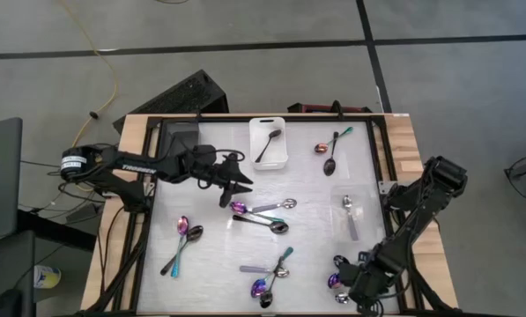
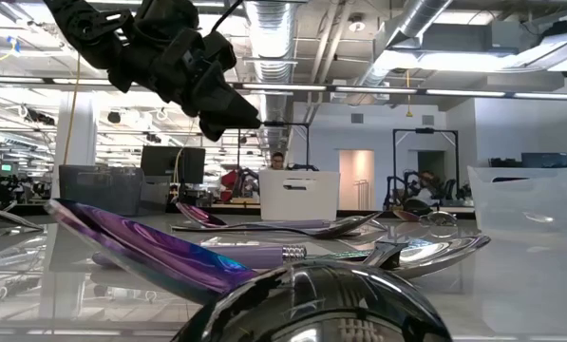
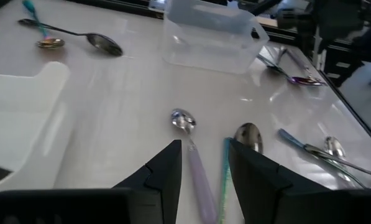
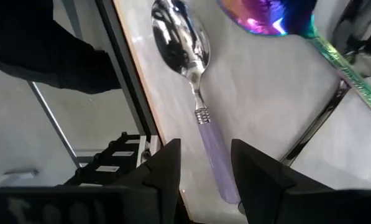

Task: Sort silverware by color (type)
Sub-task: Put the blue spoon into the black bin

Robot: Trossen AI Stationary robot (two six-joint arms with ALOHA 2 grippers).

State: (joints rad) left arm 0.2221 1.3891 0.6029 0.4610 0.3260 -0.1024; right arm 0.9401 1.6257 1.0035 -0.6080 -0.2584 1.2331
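Lilac-handled, glossy silver spoon (image 4: 197, 93) lies slim between the right gripper's (image 4: 204, 165) parted fingers, ungrasped; left gripper (image 1: 236, 187) released too

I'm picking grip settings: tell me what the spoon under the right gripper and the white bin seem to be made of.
Spoon: the bowl looks like polished metal, mirroring its surroundings; the lilac handle looks matte, probably plastic or coated, behind a ribbed metal collar. White bin: probably opaque plastic, with smooth, evenly coloured walls and rounded corners.

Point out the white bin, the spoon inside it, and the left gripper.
white bin (image 1: 255, 129): high view, left rim.
black spoon (image 1: 274, 136): high view, bowl, inside the bin.
left gripper (image 1: 241, 187): high view, between fingertips, above the table centre.
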